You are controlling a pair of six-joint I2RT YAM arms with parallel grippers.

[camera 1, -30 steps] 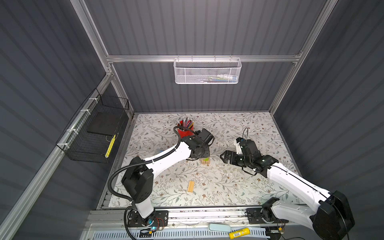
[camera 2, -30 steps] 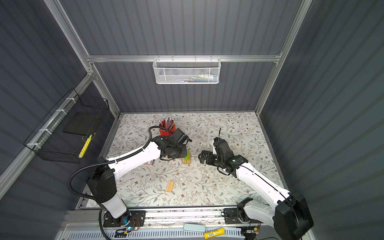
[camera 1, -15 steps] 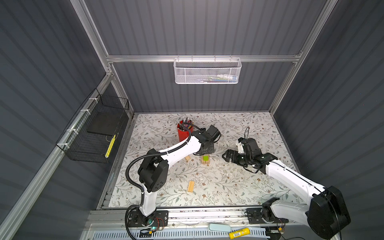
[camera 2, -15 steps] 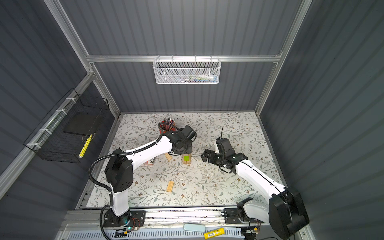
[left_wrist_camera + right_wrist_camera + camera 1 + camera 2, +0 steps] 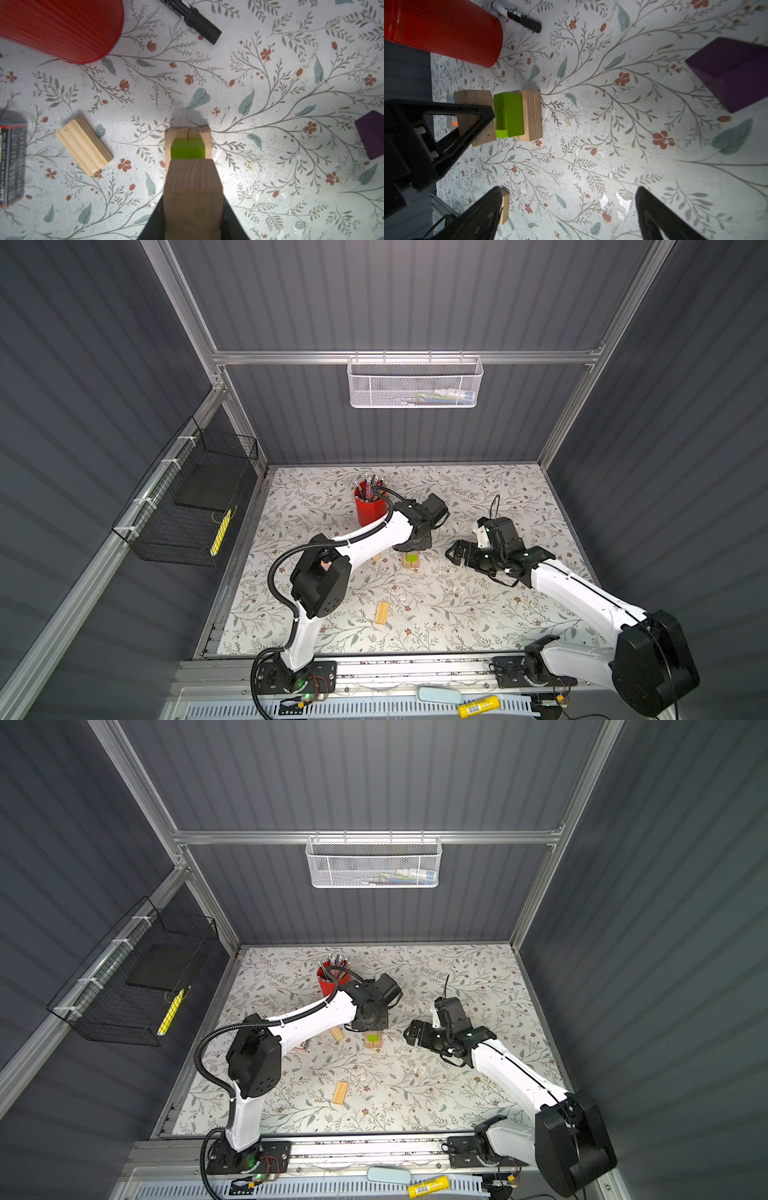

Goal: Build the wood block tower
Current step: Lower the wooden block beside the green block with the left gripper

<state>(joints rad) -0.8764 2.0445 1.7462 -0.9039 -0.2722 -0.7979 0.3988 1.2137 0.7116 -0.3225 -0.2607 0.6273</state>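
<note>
- Your worktop (image 5: 457, 614) is the flowered mat; everything below lies on it or hangs over it.
- Your left arm (image 5: 365, 537) reaches from the front edge to the worktop's middle. The left gripper (image 5: 192, 199) is narrowed on a pale wood block (image 5: 192, 178), clamped between its fingers.
- Your right arm (image 5: 573, 589) comes in from the front right corner. The right gripper (image 5: 569, 189) stands wide with nothing between its fingers, near the tower on its right.
- The red pencil cup (image 5: 368, 510) stands upright behind the tower, toward the rear edge, with pencils in it.
- The tower (image 5: 411, 561) sits near the worktop's middle: a low base of pale blocks with the green block (image 5: 188, 148) flat on top.
- The pale wood block hangs right over the top of the green block; you cannot tell whether the two touch.
- The purple block (image 5: 733, 72) lies on the worktop right of the tower, well apart from it, hidden by the right arm in both top views.
- A small printed box (image 5: 11, 164) lies left of the tower, partly under the left arm.
- A grooved pale block (image 5: 84, 146) lies flat between that box and the tower, touching neither.
- A second grooved block (image 5: 382, 612) lies flat toward the front edge, well apart from the tower.
- A black marker (image 5: 195, 18) lies beside the cup, behind the tower.
</note>
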